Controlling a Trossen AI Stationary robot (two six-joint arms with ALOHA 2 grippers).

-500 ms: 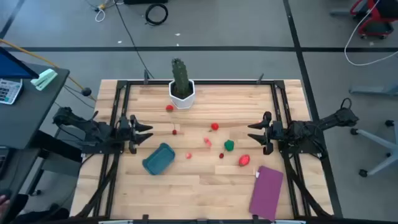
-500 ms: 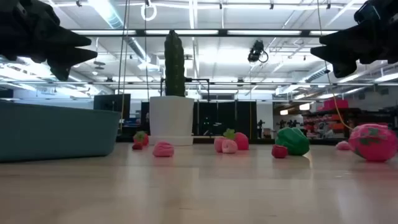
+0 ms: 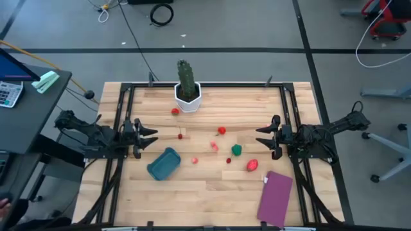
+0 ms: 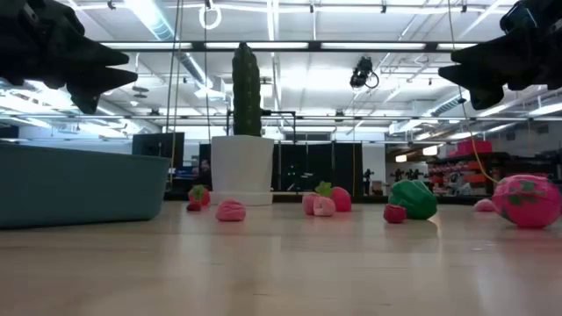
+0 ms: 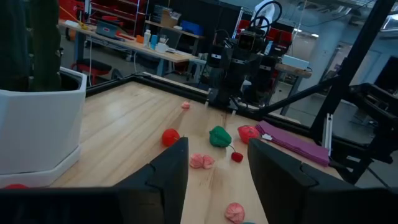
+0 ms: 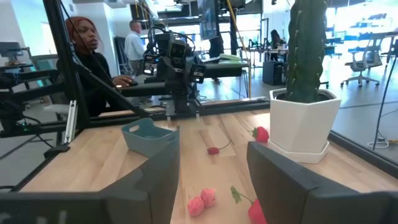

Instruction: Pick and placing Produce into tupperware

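Note:
The teal tupperware (image 3: 163,163) sits flat on the table's left half, near my left gripper (image 3: 153,137), which hovers open above the left side. Small red and pink produce pieces lie scattered across the middle: one (image 3: 174,111) by the pot, one (image 3: 221,130), a pink one (image 3: 194,160) and a larger pink-red one (image 3: 252,165). The green piece (image 3: 236,150) lies right of centre. My right gripper (image 3: 260,136) hovers open at the right side. In the left wrist view the green piece (image 5: 219,136) lies ahead of the open fingers. The right wrist view shows the tupperware (image 6: 149,135) farther off.
A tall green cactus in a white hexagonal pot (image 3: 187,96) stands at the far middle of the table. A flat purple rectangle (image 3: 276,197) lies at the near right corner. A black frame (image 3: 205,85) runs around the table. People stand in the room beyond, in the right wrist view.

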